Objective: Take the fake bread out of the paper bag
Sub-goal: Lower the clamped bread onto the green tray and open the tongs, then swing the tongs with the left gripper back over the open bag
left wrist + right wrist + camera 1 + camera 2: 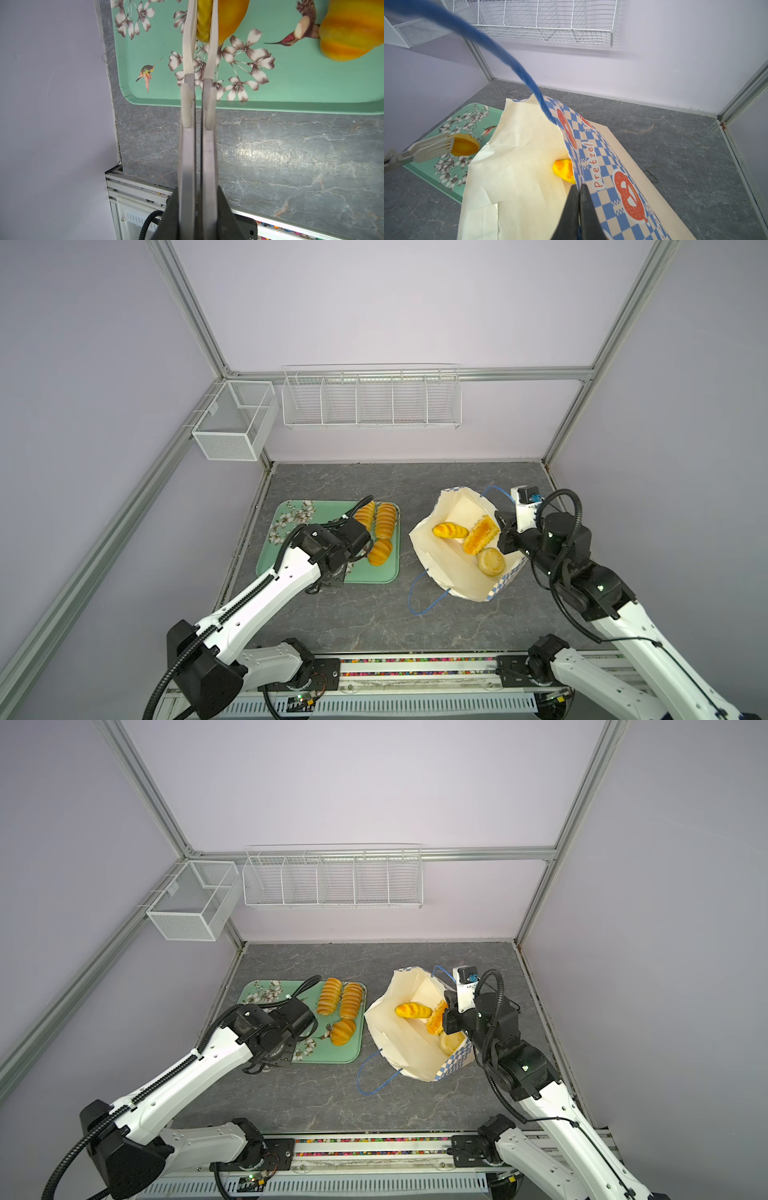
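Right gripper (579,187) clamps the paper bag (519,166) rim, keeping it open; left gripper (197,196) squeezes tongs (188,145) onto fake bread (465,145) beside it.

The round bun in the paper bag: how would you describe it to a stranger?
Find the open paper bag on the right of the grey table. Of three breads inside, the round bun lies beside the checkered rim. Only it is pale and circular; the loaf and slice are bright orange.

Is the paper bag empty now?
No, a top view shows a ribbed loaf, a bread slice and a round bun lying inside the paper bag.
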